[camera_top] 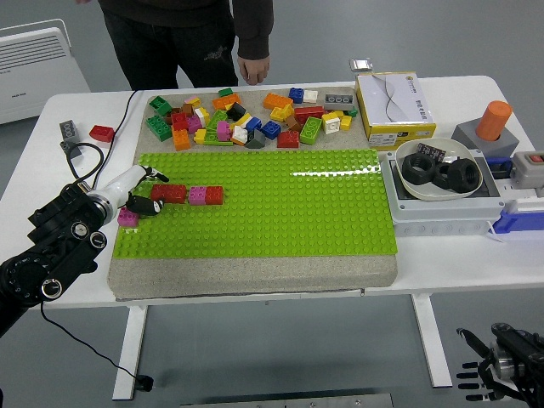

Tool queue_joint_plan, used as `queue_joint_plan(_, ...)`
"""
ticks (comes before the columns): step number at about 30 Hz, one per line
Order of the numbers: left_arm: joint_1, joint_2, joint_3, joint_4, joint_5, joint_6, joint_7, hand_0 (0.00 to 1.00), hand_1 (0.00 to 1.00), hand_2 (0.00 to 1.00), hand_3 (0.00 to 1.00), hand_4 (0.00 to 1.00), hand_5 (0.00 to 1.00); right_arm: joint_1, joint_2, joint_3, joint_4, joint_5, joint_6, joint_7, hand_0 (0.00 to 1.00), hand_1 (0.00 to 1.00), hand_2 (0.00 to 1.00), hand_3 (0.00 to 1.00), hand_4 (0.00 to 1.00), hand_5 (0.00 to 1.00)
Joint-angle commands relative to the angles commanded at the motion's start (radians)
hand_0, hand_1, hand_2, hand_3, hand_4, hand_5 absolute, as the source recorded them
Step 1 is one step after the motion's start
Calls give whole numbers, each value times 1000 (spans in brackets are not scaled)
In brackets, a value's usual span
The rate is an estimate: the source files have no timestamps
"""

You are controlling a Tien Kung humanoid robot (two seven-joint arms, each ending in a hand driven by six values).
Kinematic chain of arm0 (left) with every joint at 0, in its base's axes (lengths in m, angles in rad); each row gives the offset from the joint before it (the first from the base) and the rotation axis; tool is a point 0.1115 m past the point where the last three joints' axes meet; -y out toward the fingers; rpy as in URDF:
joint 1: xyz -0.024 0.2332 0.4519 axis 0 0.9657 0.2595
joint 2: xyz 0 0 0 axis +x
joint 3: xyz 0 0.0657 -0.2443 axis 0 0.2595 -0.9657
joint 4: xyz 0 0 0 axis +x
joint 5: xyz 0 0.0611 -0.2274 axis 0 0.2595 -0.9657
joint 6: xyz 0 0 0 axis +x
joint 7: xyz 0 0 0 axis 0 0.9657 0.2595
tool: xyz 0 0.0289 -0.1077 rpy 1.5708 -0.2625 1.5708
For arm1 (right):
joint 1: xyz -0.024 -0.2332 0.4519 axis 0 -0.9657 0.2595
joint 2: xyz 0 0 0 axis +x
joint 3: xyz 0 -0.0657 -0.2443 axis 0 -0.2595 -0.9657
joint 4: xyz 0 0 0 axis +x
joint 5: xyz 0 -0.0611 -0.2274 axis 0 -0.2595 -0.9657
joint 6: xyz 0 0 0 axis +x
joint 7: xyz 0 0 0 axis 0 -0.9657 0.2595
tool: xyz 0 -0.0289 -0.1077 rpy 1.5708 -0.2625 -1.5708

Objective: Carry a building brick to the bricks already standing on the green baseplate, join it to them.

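Bricks (189,195), red, pink and red, are sitting in a short row on the green baseplate (280,212) near its left end. The left hand (136,195) is reaching in at the row's left end, its fingers curling around the outermost red brick, so it looks to be gripping or pressing it, though the contact is too small to read exactly. A loose pink brick (127,218) is lying just beside the hand at the plate's left edge, apart from the row. Judging by this, the joining seems to be under way or nearly done, with the pink brick and the loose pile (246,115) beyond the plate's far edge still waiting.

The right hand (497,374) is hanging below the table at the lower right, fingers spread and holding nothing. A person's hand (253,68) is hanging at the far side, touching nothing.

At right, a white bowl (422,190) is holding black rubber tyres (440,174).
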Motion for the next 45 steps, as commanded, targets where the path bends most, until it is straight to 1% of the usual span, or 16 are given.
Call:
queue_joint_plan(4,3,2,-2,-10,5,-15,2,998,975,979,779,542,2,-1,0,-2,0,3,-2,0,542,523,607,765,867,998)
queue_joint_plan(6,5,4,-2,-22,6,-33,3,998,975,979,779,542,2,-1,-1,-4,0,6,-4,0,542,523,607,765,867,998)
queue_joint_plan(7,7,5,-2,-26,8,-39,4,998,984,994,798,584,2,-1,-1,-4,0,7,-4,0,541,523,607,765,867,998)
queue_joint_plan(12,15,10,-9,-57,22,-65,10,998,984,994,798,584,2,-3,-1,-5,0,8,-5,0,541,523,607,765,867,998)
queue_joint_plan(13,16,11,-11,-63,25,-67,10,998,998,998,813,620,2,-3,-2,-5,0,8,-5,0,542,522,607,764,867,998)
queue_joint_plan(18,17,13,-20,-83,39,-58,3,998,998,998,813,620,2,-5,-1,-9,-1,13,-8,0,542,522,607,764,867,998)
queue_joint_plan(19,17,12,-21,-84,40,-54,1,998,998,998,859,661,2,-5,-1,-10,-2,14,-8,0,543,520,606,765,867,998)
queue_joint_plan(26,15,13,-34,-100,62,-15,-11,998,998,998,870,664,13,-7,1,-14,-2,19,-12,0,543,515,606,764,867,998)
queue_joint_plan(30,36,15,-71,-154,115,-18,15,998,998,998,870,664,13,-7,-1,-16,-3,22,-13,0,543,515,606,764,867,998)
queue_joint_plan(31,46,16,-85,-172,134,-24,25,998,998,998,819,749,76,-7,-1,-16,-3,22,-13,0,543,516,606,764,867,998)
queue_joint_plan(36,118,34,-154,-288,249,-72,90,998,998,998,819,749,76,-10,-4,-21,-5,28,-14,0,543,516,606,764,867,998)
queue_joint_plan(37,132,40,-160,-310,269,-77,97,998,998,998,709,864,408,-11,-4,-22,-5,30,-14,0,541,516,605,764,867,998)
queue_joint_plan(40,162,55,-164,-373,323,-76,104,998,998,998,709,864,408,-13,-6,-22,-5,31,-14,0,541,516,605,764,867,998)
queue_joint_plan(42,175,63,-150,-417,354,-57,94,998,998,998,709,864,408,-14,-6,-22,-5,30,-14,0,541,516,605,764,867,998)
queue_joint_plan(43,178,65,-142,-427,364,-44,87,998,998,998,743,885,899,-14,-6,-22,-5,30,-14,0,543,514,604,764,868,998)
queue_joint_plan(45,180,66,-126,-427,373,-18,72,998,998,998,743,885,899,-14,-6,-22,-5,29,-13,0,543,514,604,764,868,998)
